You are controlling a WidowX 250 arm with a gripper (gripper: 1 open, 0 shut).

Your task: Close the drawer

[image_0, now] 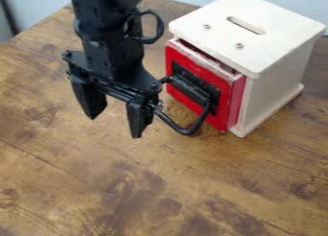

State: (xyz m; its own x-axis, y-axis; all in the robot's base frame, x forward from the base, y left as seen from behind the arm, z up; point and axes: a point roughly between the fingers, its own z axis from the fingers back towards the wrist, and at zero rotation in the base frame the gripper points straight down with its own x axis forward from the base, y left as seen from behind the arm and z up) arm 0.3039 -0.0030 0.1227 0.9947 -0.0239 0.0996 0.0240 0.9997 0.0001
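The drawer (193, 86) has a red front with a black inset panel and a large black loop handle (189, 113) sticking out toward the lower left. It sits in a cream-white box (250, 48) and looks nearly flush with the casing. My gripper (113, 108) hangs just left of the handle, fingers pointing down and spread apart, open with nothing between them. Its right finger (138, 118) stands close beside the handle loop; whether they touch is unclear.
The box stands on a worn wooden table (153, 192). One slot marks the box top (237, 26). The black arm body (105, 29) rises above the gripper. A table edge runs along the upper left.
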